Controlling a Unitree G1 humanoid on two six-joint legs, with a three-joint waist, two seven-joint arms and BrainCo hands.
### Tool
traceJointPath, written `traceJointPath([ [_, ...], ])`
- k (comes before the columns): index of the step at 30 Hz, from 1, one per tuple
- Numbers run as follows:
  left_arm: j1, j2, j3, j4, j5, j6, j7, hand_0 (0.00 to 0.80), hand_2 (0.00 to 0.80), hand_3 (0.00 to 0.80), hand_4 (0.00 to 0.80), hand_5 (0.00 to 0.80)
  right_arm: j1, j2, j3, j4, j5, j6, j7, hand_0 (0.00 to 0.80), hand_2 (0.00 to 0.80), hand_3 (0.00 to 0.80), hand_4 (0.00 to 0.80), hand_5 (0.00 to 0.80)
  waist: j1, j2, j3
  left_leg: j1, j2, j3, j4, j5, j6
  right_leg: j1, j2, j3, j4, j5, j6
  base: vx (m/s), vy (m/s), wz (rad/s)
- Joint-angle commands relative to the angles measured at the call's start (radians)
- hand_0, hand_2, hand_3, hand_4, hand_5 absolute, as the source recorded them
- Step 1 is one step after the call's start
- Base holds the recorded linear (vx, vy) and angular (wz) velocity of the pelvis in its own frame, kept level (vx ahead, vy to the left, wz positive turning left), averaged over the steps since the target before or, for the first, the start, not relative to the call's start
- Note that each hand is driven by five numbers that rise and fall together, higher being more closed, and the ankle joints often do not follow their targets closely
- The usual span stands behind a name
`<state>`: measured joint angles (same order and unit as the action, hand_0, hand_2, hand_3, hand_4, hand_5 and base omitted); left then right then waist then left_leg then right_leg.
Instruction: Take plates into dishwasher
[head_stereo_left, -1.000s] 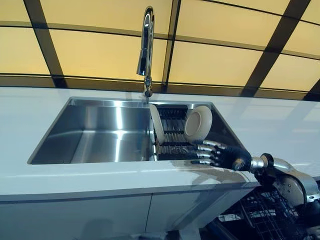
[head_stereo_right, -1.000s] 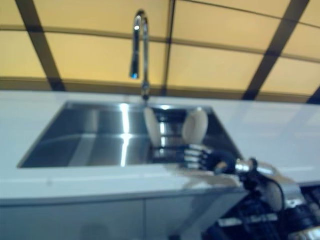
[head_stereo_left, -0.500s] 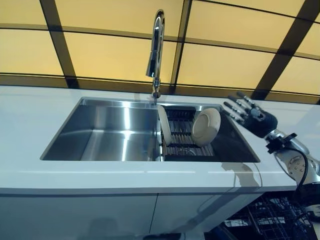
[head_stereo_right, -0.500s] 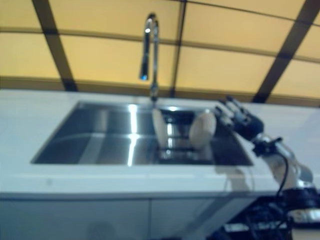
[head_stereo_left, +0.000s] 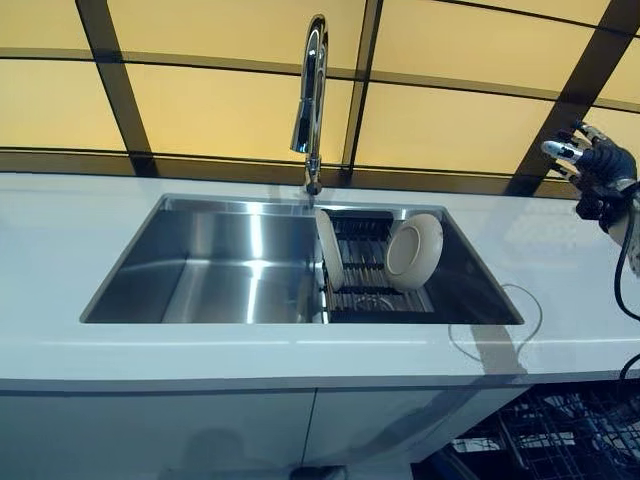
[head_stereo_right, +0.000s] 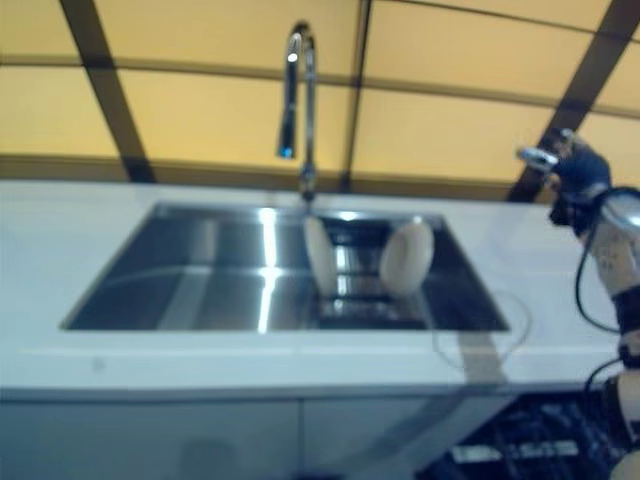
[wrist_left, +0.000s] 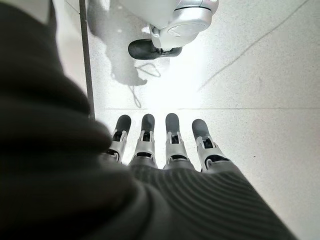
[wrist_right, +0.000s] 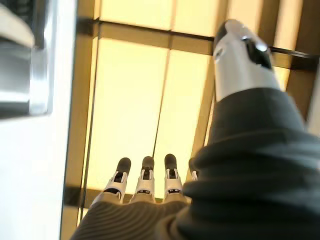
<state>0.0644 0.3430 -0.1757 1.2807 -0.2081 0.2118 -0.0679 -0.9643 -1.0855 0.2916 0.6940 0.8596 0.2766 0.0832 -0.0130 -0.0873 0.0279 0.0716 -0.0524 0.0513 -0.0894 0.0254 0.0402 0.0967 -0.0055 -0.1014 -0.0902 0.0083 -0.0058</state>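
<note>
Two cream plates stand on edge in a dark rack (head_stereo_left: 362, 268) in the right half of the steel sink (head_stereo_left: 200, 262): a round one (head_stereo_left: 414, 251) facing front and a thinner one (head_stereo_left: 330, 249) seen edge-on to its left. My right hand (head_stereo_left: 590, 160) is raised high at the far right, above the counter and well clear of the sink, fingers straight and empty; its wrist view shows the fingers (wrist_right: 145, 179) straight. My left hand (wrist_left: 160, 145) shows only in its wrist view, fingers straight, hanging over the floor and holding nothing.
A tall chrome tap (head_stereo_left: 311, 100) rises behind the sink's middle. White counter (head_stereo_left: 60, 220) surrounds the sink. The dishwasher's dark wire rack (head_stereo_left: 560, 440) shows below the counter at the lower right. Yellow panels with dark frames (head_stereo_left: 200, 110) form the back wall.
My right hand has lifted from the sink's front right edge, up and to the right, ending high at the far right. The view shifted slightly. The plates have not moved.
</note>
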Motion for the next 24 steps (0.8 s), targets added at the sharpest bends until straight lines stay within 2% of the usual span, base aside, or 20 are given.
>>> traceJointPath([
  [1, -0.017, 0.016, -0.056, 0.063, 0.029, 0.017, 0.004, 0.000, 0.000, 0.000, 0.000, 0.000, -0.190, -0.067, 0.087, 0.053, -0.070, 0.051, -0.001, 0.000, 0.000, 0.000, 0.000, 0.000, 0.045, -0.022, -0.023, 0.000, 0.010, 0.008, 0.002, -0.074, -0.035, -0.022, 0.002, -0.022, 0.003, -0.001, 0.069, 0.080, -0.010, 0.01],
  [4, -0.016, 0.016, -0.057, 0.062, 0.037, 0.009, 0.006, 0.000, 0.000, 0.000, 0.000, 0.000, -0.236, -0.047, 0.138, 0.076, -0.086, 0.103, 0.002, 0.000, 0.000, 0.000, 0.000, 0.000, 0.053, -0.026, -0.015, -0.005, 0.012, 0.007, 0.002, -0.070, -0.036, -0.026, 0.000, -0.027, 0.003, 0.001, 0.069, 0.066, -0.011, 0.05],
  [11, -0.016, 0.018, -0.071, 0.051, 0.039, 0.009, 0.012, 0.000, 0.000, 0.000, 0.000, 0.000, -0.246, 0.008, 0.160, 0.096, -0.103, 0.182, 0.003, 0.000, 0.000, 0.000, 0.000, 0.000, 0.070, -0.025, 0.011, -0.028, 0.016, 0.006, 0.002, -0.062, -0.037, -0.047, -0.004, -0.035, 0.003, 0.006, 0.070, 0.037, -0.014, 0.06],
  [24, -0.041, 0.029, -0.085, 0.036, 0.004, 0.004, 0.012, 0.000, 0.000, 0.000, 0.000, 0.000, -0.231, 0.075, 0.163, 0.083, -0.046, 0.217, -0.035, 0.000, 0.000, 0.000, 0.000, 0.000, 0.075, -0.008, 0.071, -0.083, 0.019, 0.001, 0.002, -0.051, -0.036, -0.106, -0.007, -0.030, 0.003, 0.019, 0.070, -0.004, -0.007, 0.03],
])
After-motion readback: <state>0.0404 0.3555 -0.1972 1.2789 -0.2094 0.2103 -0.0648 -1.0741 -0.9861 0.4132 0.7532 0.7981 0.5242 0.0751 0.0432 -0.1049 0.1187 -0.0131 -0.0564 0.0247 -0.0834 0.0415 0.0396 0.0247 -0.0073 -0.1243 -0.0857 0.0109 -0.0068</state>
